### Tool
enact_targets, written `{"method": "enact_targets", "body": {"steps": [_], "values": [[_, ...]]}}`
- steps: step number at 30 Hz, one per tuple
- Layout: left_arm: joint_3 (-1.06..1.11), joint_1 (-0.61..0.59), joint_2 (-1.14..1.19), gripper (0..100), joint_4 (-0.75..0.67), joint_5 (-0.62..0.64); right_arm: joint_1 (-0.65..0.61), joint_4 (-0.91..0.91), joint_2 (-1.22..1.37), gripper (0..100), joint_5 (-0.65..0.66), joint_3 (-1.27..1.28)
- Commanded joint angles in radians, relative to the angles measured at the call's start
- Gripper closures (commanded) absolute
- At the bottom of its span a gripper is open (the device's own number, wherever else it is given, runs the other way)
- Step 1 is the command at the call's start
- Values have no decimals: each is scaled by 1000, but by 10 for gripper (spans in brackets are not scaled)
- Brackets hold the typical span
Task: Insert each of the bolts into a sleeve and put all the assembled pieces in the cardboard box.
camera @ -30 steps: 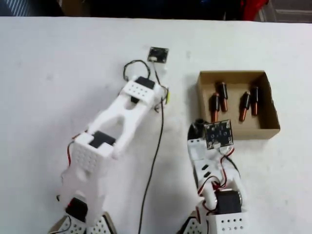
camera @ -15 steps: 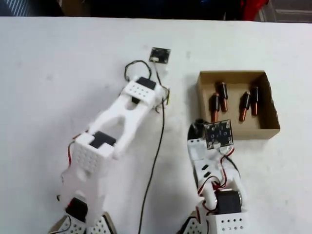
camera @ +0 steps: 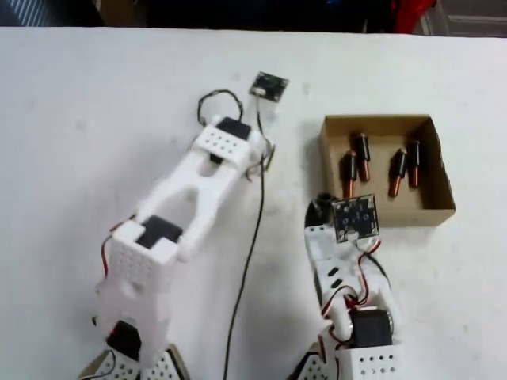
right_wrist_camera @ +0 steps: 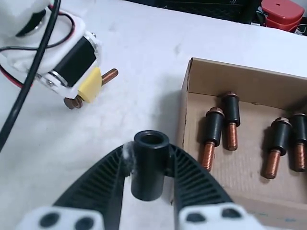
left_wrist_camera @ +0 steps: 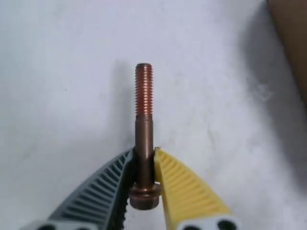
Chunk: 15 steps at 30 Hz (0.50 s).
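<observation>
Moved: left arm (camera: 207,170) edged up-frame.
Left jaws: clamped on bolt (left_wrist_camera: 144,124), thread outward for insertion.
Right jaws: clamped on sleeve (right_wrist_camera: 151,163), bore upward.

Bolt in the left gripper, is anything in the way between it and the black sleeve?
Nothing visible. The bolt in the left gripper and the sleeve in the right gripper have only white table between them.

The bolt (left_wrist_camera: 144,124) is coppery metal with a dull sheen, its shank smooth and its thread finely ridged. The left gripper (left_wrist_camera: 144,152) has ribbed matt plastic jaws, one grey and one yellow. The sleeve (right_wrist_camera: 151,178) looks smooth and matt black, between the ribbed black plastic jaws of the right gripper (right_wrist_camera: 151,152). The cardboard box (right_wrist_camera: 249,81) is plain brown matt paperboard. The tabletop (camera: 95,79) is white, matt and faintly scuffed.
</observation>
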Motion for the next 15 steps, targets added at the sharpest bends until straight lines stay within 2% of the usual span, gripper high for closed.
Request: {"method": "enact_targets", "body": {"steps": [1, 9, 15], "values": [[-29, -53, -102, 979, 55, -78, 7, -19, -12, 982, -6, -11], [-29, -159, -200, 979, 230, -408, 5, -19, -12, 982, -6, -11], [-21, -179, -314, 979, 384, -626, 4, -24, -12, 982, -6, -3]]}}
